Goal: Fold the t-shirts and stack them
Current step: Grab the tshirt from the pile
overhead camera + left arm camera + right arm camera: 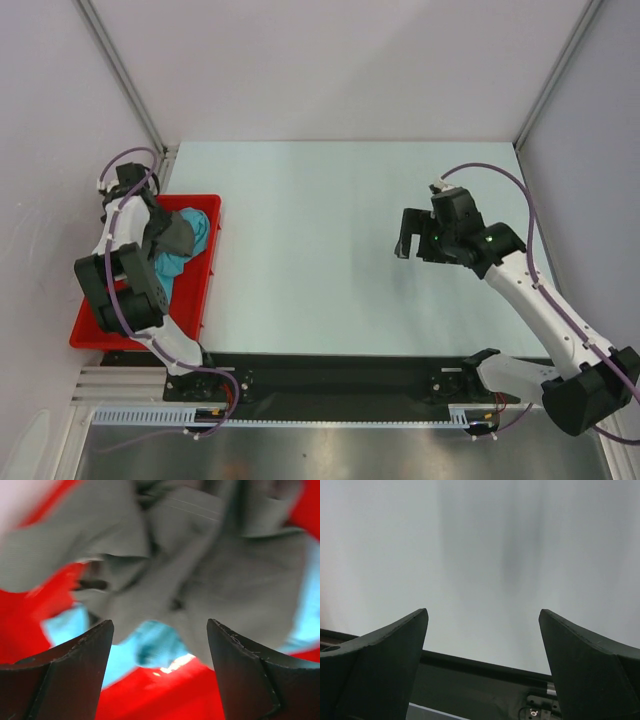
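The dark grey t-shirt lies crumpled on top of the teal t-shirt inside the red tray at the left. My left gripper hovers over the tray, open and empty. In the left wrist view the grey t-shirt fills the upper frame, with teal t-shirt showing beneath it just ahead of my open left gripper. My right gripper is open and empty above the bare table at the right; in the right wrist view the gripper holds nothing.
The pale table stretches between the tray and the right arm. A black strip runs along the near edge by the arm bases. White walls enclose the back and sides.
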`<state>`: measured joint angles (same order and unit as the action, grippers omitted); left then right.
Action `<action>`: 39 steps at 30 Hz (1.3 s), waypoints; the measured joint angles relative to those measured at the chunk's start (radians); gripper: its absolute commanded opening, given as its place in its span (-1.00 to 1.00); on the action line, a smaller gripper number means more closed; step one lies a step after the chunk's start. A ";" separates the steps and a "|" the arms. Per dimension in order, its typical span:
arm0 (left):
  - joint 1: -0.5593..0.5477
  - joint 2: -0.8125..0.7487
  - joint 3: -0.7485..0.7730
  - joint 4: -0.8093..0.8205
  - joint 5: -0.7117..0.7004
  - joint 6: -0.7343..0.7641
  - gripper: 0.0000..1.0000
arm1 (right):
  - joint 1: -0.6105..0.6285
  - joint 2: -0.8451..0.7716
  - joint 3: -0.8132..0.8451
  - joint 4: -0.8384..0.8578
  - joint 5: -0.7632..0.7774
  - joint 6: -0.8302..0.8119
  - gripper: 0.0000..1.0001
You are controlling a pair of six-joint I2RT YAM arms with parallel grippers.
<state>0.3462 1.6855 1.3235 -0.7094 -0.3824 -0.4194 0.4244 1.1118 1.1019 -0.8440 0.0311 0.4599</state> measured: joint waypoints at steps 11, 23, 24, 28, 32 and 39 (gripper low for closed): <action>0.049 0.035 0.000 0.085 -0.098 0.143 0.58 | 0.055 0.056 0.034 0.002 0.063 -0.071 0.99; 0.065 0.208 0.031 0.090 0.023 0.161 -0.99 | -0.002 0.057 0.034 0.000 0.032 -0.051 0.96; 0.065 0.205 0.040 0.082 0.029 0.155 -0.99 | -0.002 0.058 0.034 -0.001 0.028 -0.048 0.96; 0.059 0.147 0.048 0.067 0.084 0.129 -0.99 | -0.006 0.058 0.034 -0.004 0.005 -0.034 0.95; -0.001 -0.003 0.064 0.032 0.129 0.089 -0.99 | -0.010 0.055 0.031 -0.004 -0.024 -0.015 0.89; -0.329 -0.329 0.154 0.048 0.227 -0.019 -0.99 | -0.014 0.021 0.016 -0.022 -0.066 0.018 0.88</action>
<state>0.0174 1.3567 1.4780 -0.6617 -0.1551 -0.4381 0.4099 1.1328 1.1175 -0.8661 -0.0353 0.4774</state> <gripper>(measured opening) 0.027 0.946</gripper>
